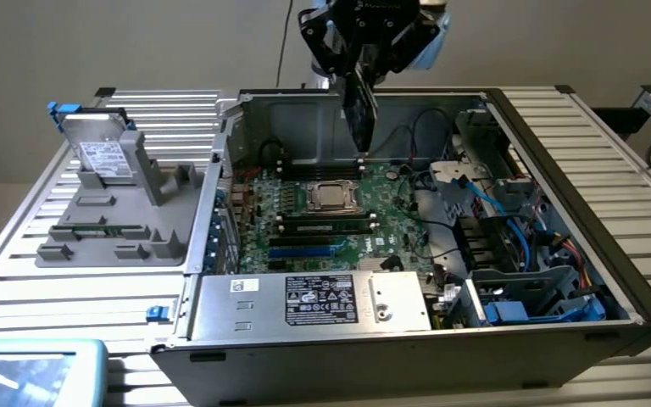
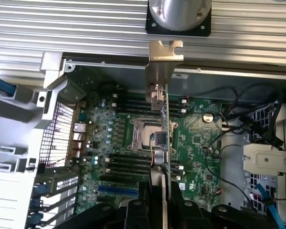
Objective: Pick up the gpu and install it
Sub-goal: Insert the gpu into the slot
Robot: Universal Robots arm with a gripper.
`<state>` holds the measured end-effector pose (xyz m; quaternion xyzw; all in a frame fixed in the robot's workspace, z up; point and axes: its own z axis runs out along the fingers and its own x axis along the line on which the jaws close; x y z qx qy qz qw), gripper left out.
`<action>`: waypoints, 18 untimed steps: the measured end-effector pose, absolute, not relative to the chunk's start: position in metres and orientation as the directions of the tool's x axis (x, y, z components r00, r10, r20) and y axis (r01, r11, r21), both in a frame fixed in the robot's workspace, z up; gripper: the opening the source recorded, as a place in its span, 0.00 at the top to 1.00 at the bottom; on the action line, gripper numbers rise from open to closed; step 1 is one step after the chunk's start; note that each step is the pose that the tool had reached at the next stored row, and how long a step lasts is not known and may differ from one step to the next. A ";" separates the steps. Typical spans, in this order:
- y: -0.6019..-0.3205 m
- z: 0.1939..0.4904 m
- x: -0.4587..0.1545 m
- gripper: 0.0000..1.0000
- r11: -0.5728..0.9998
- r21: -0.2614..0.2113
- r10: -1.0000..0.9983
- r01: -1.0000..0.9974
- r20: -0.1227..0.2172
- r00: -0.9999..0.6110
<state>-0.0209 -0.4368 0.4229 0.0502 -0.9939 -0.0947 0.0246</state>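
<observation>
The gpu [image 1: 359, 114] hangs edge-on, held upright above the open computer case [image 1: 597, 212], over the far part of the motherboard [image 1: 385, 222]. My gripper [image 1: 364, 68] is shut on its upper end. In the wrist view my gripper [image 2: 159, 202] clamps the card from both sides. The gpu's green board edge [image 2: 165, 138] runs away from the camera to its silver bracket [image 2: 160, 64]. Under the card lies the CPU socket [image 2: 143, 136]. The blue expansion slots [image 1: 303, 251] lie nearer the power supply, apart from the card.
A grey fixture tray [image 1: 116, 246] on the exterior view's left holds a silver hard drive [image 1: 105, 157] and a thin memory stick [image 1: 102, 230]. The power supply [image 1: 303, 301] fills the case's near side. A drive cage with blue cables [image 1: 529, 292] sits on the exterior view's right.
</observation>
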 end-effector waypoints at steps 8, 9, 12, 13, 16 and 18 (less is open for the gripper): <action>-0.437 0.423 -0.021 0.72 0.953 0.192 -0.246 -0.234 0.038 -0.969; -0.437 0.423 -0.021 0.72 0.949 0.192 -0.263 -0.251 0.037 -0.964; -0.437 0.423 -0.021 0.72 0.934 0.192 -0.315 -0.302 0.037 -0.948; -0.437 0.423 -0.021 0.72 0.928 0.192 -0.332 -0.319 0.036 -0.943; -0.437 0.423 -0.021 0.72 0.909 0.192 -0.383 -0.370 0.036 -0.923; -0.437 0.423 -0.021 0.72 0.895 0.193 -0.417 -0.403 0.036 -0.908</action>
